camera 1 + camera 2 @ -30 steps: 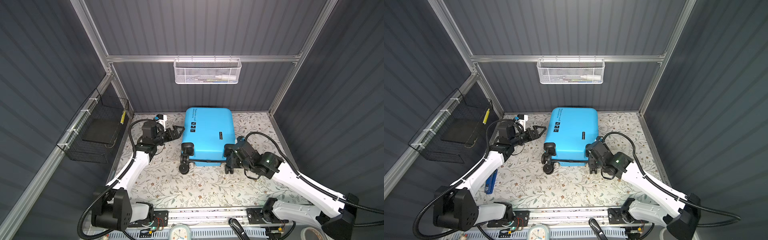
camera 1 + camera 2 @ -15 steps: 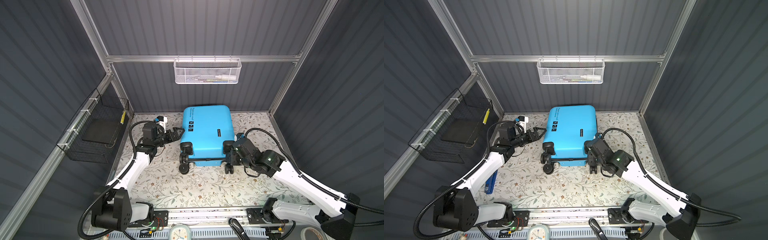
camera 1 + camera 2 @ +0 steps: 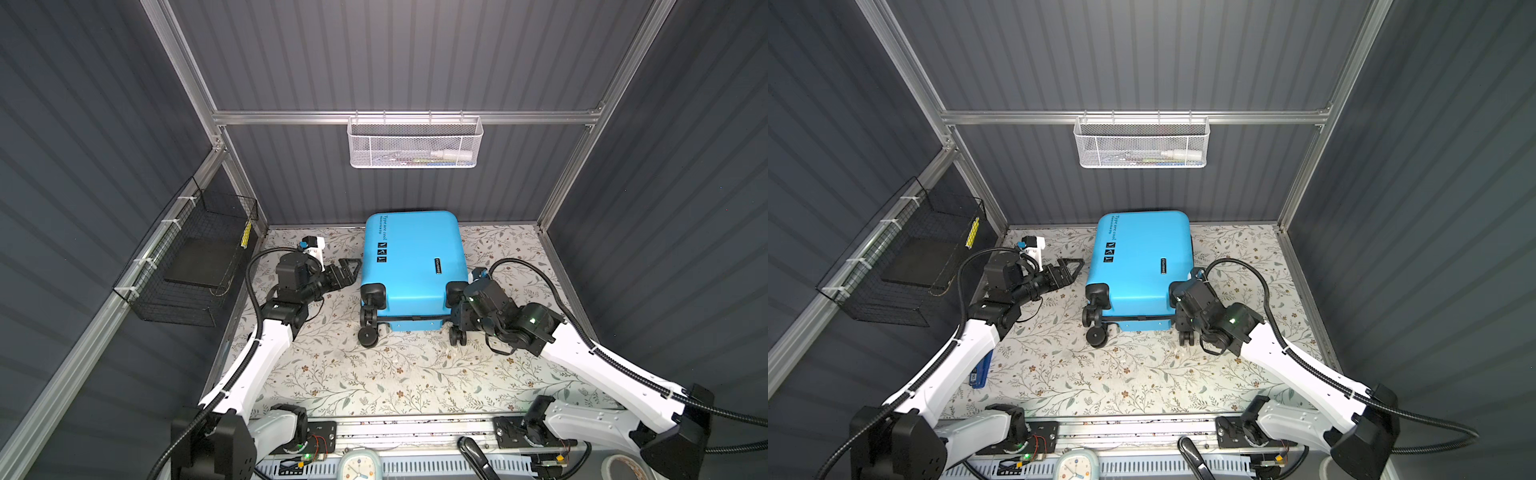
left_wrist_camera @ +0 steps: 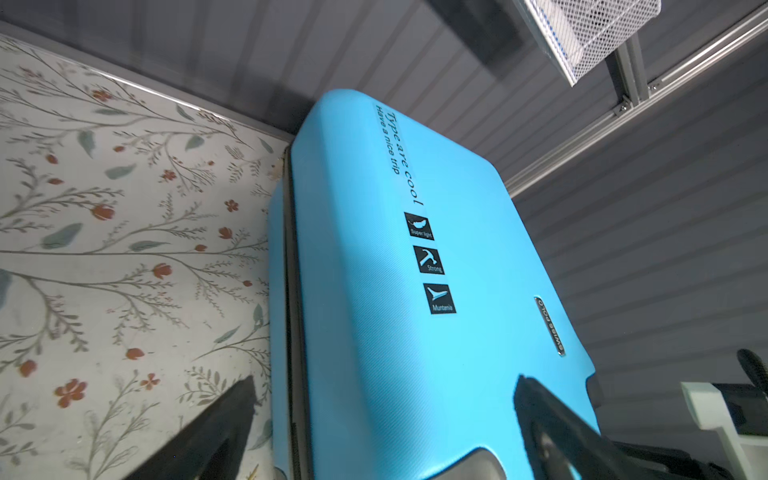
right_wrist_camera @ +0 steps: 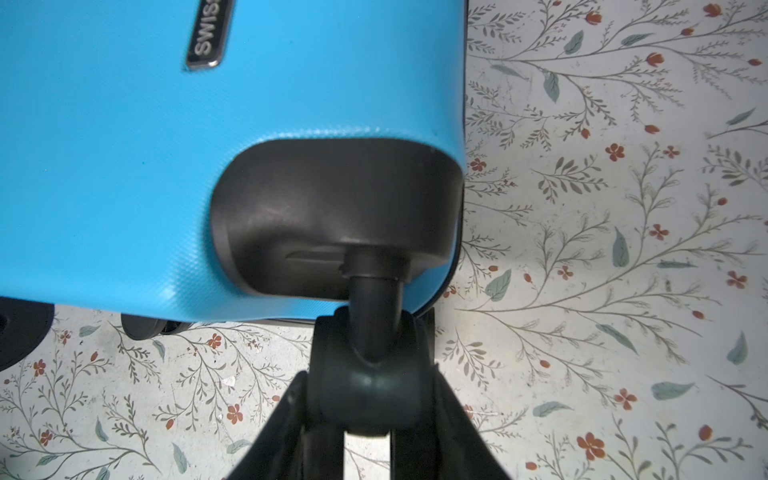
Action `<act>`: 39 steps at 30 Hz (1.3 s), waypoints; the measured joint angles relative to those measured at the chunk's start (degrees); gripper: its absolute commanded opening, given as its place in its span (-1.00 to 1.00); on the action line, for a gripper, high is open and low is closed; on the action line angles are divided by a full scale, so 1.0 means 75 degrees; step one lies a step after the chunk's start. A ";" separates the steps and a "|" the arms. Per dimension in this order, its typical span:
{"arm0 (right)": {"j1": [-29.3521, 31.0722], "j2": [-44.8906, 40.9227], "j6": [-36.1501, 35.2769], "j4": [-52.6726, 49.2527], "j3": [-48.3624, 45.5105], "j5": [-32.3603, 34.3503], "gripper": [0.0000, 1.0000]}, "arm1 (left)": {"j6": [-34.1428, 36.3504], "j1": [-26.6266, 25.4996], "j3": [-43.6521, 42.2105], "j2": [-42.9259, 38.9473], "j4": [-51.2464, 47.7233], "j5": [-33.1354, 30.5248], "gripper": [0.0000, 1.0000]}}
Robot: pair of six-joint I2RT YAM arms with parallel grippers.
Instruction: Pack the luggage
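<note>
Being nudged backward a touch: luggage (image 3: 411, 266) | right gripper (image 5: 370, 399) being kept clamped on wheel (image 5: 372, 353) | left gripper (image 3: 351, 266) being held wide open | case still shut, so only being positioned tbh

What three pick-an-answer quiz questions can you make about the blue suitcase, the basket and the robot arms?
1. Where is the white mesh basket?
A. on the floor
B. hanging on the back wall's rail
C. inside the black basket

2. How many black square icons are on the suitcase?
A. one
B. three
C. five

3. What is the right tool doing?
A. standing wide open in the air
B. lying flat on the floor
C. closed around a suitcase wheel

Answers:
1 B: both top views show it hooked on the rail.
2 B: the left wrist view shows three in a row.
3 C: the right wrist view shows its fingers on both sides of the wheel.
</note>
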 measured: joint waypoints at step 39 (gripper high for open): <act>-0.2343 -0.0017 -0.1177 0.1396 -0.0501 -0.2299 -1.00 | 0.0772 -0.1580 -0.5377 -0.0245 0.4683 -0.1527 0.89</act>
